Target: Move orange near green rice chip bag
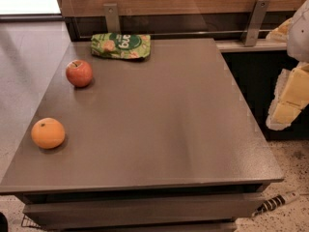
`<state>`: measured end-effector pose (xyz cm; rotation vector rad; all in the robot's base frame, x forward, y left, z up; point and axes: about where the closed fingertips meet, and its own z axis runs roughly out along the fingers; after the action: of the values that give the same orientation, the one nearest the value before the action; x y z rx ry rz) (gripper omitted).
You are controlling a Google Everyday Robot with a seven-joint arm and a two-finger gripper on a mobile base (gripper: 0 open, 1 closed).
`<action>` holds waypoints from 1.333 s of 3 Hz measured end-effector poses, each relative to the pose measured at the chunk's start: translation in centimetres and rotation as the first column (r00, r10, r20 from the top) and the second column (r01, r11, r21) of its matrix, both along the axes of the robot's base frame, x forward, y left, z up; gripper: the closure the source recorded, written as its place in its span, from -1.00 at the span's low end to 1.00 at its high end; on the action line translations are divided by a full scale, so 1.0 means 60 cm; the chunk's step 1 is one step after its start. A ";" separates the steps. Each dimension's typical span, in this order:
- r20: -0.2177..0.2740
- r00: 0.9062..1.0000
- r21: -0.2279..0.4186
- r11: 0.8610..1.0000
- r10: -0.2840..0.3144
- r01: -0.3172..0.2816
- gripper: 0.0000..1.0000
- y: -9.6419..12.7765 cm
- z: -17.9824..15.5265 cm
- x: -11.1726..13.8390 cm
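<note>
Orange near front-left edge of surface, well apart from green rice chip bag at back. Claw off right side; wide open. Orange likely firm, smooth, rolls easily: grip across widest middle.

Jaws hang beyond the table's right edge; far to their left lie the orange, the apple behind it, and the green rice chip bag rearmost.
</note>
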<state>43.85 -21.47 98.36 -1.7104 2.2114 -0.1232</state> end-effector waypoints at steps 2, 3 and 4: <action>0.008 1.000 0.014 1.000 0.009 -0.009 -1.00 0.003 0.003 -0.001; 0.017 0.994 0.111 0.988 0.105 -0.106 -1.00 0.056 -0.015 -0.006; 0.025 0.976 0.234 0.948 0.218 -0.218 -1.00 0.119 -0.034 -0.014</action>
<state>43.01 -14.31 96.32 -1.8025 1.9314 0.1878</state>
